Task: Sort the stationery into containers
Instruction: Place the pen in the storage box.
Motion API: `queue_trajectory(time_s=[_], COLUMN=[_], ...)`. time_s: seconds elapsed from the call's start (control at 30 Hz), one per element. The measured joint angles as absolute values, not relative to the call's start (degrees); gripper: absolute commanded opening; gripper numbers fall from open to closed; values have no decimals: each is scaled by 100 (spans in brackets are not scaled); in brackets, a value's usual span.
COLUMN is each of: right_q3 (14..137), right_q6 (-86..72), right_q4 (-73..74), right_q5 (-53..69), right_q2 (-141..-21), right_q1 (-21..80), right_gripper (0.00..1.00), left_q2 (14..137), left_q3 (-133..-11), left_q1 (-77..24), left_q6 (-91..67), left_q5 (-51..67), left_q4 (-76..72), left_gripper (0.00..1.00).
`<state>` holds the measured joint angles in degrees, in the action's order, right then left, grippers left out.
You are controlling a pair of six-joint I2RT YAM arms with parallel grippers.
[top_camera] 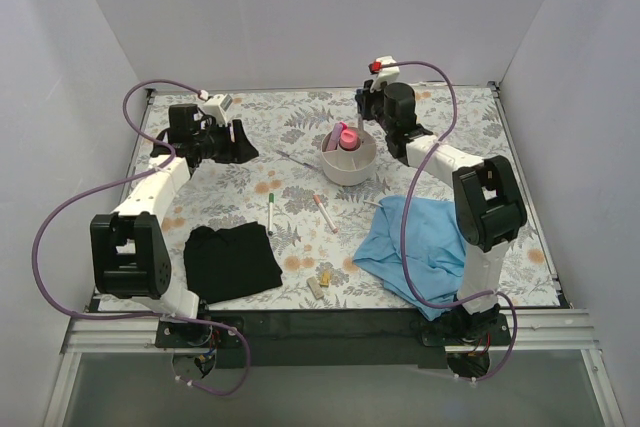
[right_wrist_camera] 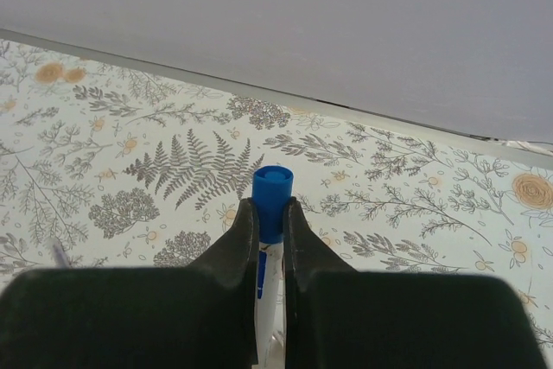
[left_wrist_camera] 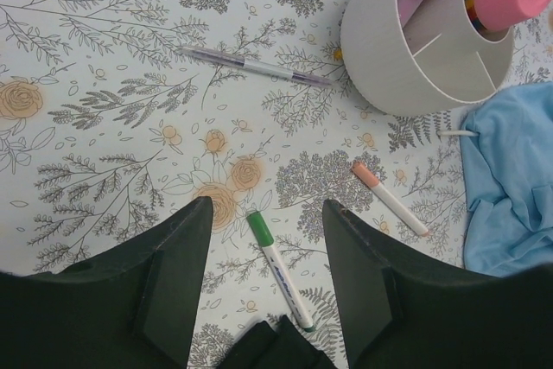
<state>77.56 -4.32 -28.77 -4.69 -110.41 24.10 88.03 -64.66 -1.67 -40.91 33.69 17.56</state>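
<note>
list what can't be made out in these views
Right wrist view: blue-capped pen, its barrel mostly hidden inside the right gripper.
Left wrist view: white organiser, cut off by the top edge; its wall hides most contents.
Top view: pale blocks, too small to identify.

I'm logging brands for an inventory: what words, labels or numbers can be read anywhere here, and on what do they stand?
On the green-capped marker: bluish print along the white barrel, too small and blurred to read.
On the blue-capped pen in the right tool: nothing legible on the part that shows.
On the white organiser: no text visible.
</note>
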Motion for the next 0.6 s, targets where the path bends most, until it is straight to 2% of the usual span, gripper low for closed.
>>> queue_trajectory(time_s=[0.03, 0.07, 0.2, 0.23, 0.4, 0.5, 0.53, 0.6], right_q3=[7743, 7710, 7452, 7415, 7218, 7207, 7210, 7249], right_q6=[-427, -440, -336, -327, -298, -239, -167, 34], right_q4=[-2906, -2919, -2836, -2781, -2486, -2185, -2091, -1772], right_q5=[-449, -438, -355, -351, -377, -364, -314, -75], right_q2=[-11041, -11030, -10901, -10853, -10429, -9944, -9736, -9343], right_q1=[2410, 2410, 2410, 2410, 2410, 2410, 2412, 2416], right_gripper=[39, 44, 50, 56, 59, 65, 78, 91], left_q2=[8799, 8794, 8639, 8565, 8128, 7745, 7607, 7354], left_q3=[-6464, -6460, -6326, -6265, -5885, -5664, -5616, -5529], left_q1=[-167, -165, -163, -163, -163, -163, -163, -163], left_q6=[-4093, -4093, -4134, -4145, -4246, -4283, -4300, -4379], left_q5=[3369, 3369, 3369, 3371, 3389, 3387, 3367, 3258], left_q4=[1754, 1754, 1739, 1739, 1647, 1621, 1610, 1553], left_gripper=[53, 53, 53, 53, 54, 55, 56, 57])
